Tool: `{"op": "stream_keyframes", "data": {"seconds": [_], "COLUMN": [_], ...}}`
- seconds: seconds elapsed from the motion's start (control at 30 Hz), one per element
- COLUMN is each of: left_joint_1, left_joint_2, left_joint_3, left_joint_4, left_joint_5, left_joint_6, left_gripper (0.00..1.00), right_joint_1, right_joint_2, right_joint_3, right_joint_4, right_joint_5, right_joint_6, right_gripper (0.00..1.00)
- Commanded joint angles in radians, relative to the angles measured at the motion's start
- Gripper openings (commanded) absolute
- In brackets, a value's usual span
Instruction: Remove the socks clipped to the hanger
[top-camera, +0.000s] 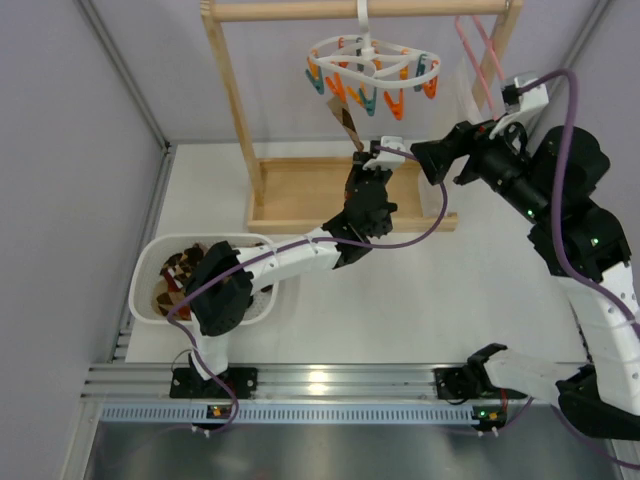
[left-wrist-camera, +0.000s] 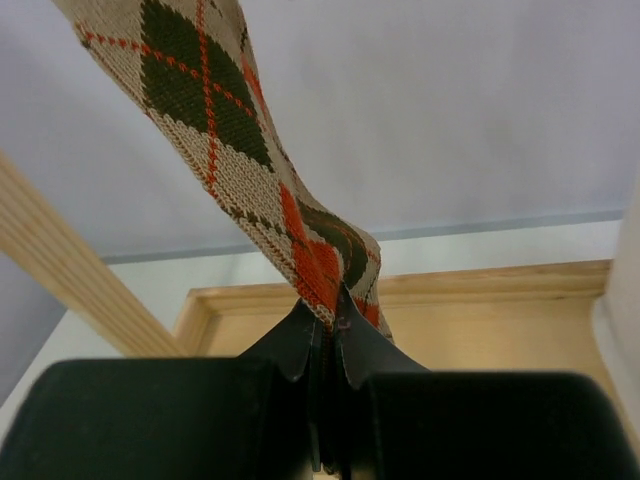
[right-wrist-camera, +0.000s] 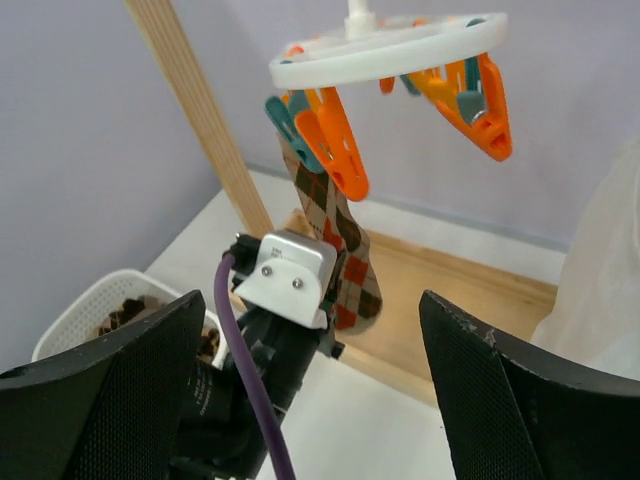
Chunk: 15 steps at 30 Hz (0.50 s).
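Observation:
The white oval hanger (top-camera: 372, 60) with orange and teal clothespins hangs from the wooden rail; it also shows in the right wrist view (right-wrist-camera: 390, 48). One tan, brown and orange argyle sock (top-camera: 347, 122) hangs from a pin at its left side (right-wrist-camera: 345, 235). My left gripper (top-camera: 360, 152) is shut on the sock's lower end (left-wrist-camera: 240, 170), jaws pressed together on the fabric (left-wrist-camera: 335, 305). My right gripper (top-camera: 420, 160) is open and empty, just right of the sock and below the hanger (right-wrist-camera: 310, 370). More socks (top-camera: 180, 275) lie in the basket.
A white mesh basket (top-camera: 150, 265) stands at the left. The wooden rack has a post (top-camera: 233, 100) and a base tray (top-camera: 300, 195). A pink hanger (top-camera: 472, 45) and a white translucent garment (right-wrist-camera: 605, 280) hang at the right.

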Motion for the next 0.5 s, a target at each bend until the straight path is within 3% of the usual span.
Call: {"op": "stream_keyframes", "data": {"seconds": [0.0,0.2,0.47], "left_joint_1": [0.032,0.009,-0.027], "left_joint_2": [-0.047,-0.006,0.115], "left_joint_3": [-0.035,-0.012,0.169], "left_joint_4": [0.021,0.024,0.024], "left_joint_5": [-0.058,-0.052,-0.035], "left_joint_6": [0.023,0.051,0.155], "left_gripper": [0.0,0.0,0.0], "right_joint_1": [0.013,0.016,0.05], "right_joint_2": [0.047,0.172,0.256], "right_joint_3": [0.056,0.195,0.318], "right_joint_4": [-0.059,-0.076,-0.102], "right_joint_5": [-0.058,-0.11,-0.094], "right_joint_6": [-0.005,0.019,-0.004], "right_gripper": [0.83,0.75,0.71]}}
